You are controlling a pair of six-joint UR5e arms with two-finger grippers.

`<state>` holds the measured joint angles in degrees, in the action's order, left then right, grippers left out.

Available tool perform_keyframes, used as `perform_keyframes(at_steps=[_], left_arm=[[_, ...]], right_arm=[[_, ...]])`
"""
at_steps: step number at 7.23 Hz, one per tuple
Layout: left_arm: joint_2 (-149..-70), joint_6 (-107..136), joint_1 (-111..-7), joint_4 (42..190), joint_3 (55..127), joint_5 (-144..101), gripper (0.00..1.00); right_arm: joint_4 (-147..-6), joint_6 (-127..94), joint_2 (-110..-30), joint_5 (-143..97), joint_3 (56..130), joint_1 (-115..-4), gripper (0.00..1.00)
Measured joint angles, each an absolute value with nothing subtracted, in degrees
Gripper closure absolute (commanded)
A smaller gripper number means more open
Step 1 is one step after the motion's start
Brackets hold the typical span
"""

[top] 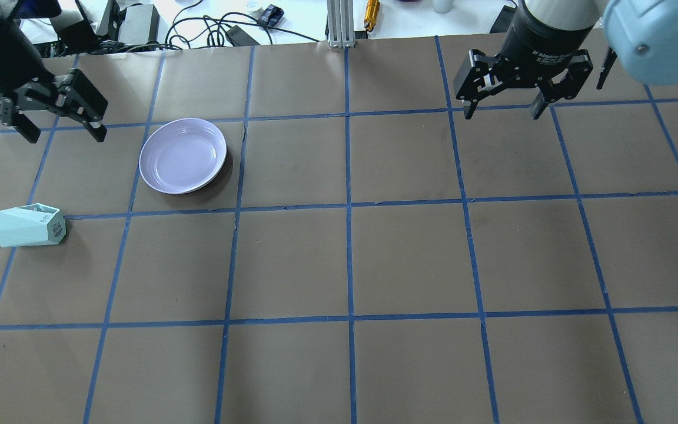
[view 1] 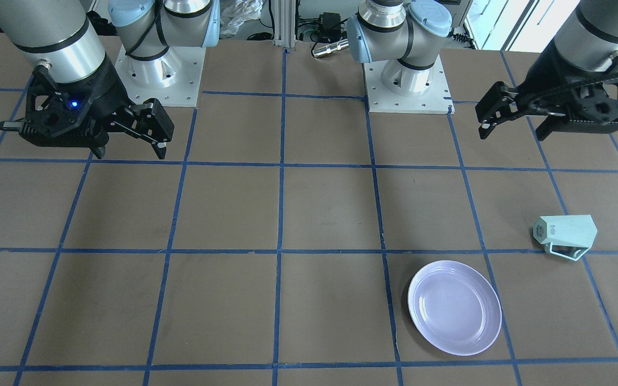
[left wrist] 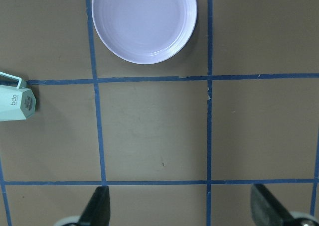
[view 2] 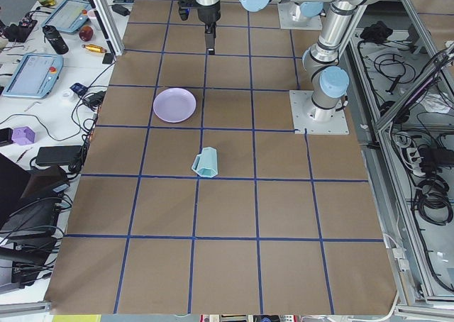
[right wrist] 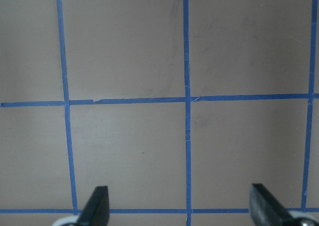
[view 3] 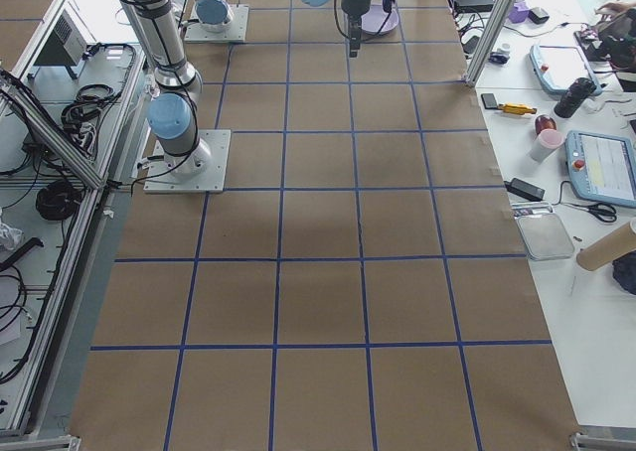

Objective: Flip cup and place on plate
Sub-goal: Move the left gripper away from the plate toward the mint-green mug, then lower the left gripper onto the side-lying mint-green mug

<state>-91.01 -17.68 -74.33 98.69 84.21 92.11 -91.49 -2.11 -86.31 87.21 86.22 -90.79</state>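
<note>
The mint-green cup (top: 28,225) lies on its side at the table's left end, narrow base toward the plate side, handle toward the far edge. It also shows in the front view (view 1: 565,236), the left side view (view 2: 206,162) and the left wrist view (left wrist: 15,102). The lavender plate (top: 183,155) sits empty, right of and beyond the cup; it also shows in the front view (view 1: 454,307) and the left wrist view (left wrist: 144,22). My left gripper (top: 65,137) is open and empty, raised beyond the cup. My right gripper (top: 502,113) is open and empty, raised at the far right.
The brown table (top: 409,259) has a blue tape grid. The two arm bases (view 1: 161,75) (view 1: 408,80) stand at the robot's edge. Cables and devices (top: 198,26) lie past the far edge. A side bench with tablets (view 2: 32,74) runs along the operators' side.
</note>
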Motion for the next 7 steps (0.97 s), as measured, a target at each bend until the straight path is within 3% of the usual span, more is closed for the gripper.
perform_keyframes(at_steps=[4,7], left_arm=[[-95.4,-43.6,-56.1,98.2,83.8,91.8,0.0],[-102.6,-54.2,-48.3,95.5,81.0,90.4,0.0]], right_arm=[[-91.5,-2.1,-86.3,87.2,86.2,-90.8,0.0],[-91.5,-2.1,-86.3,87.2,86.2,-90.8,0.0]])
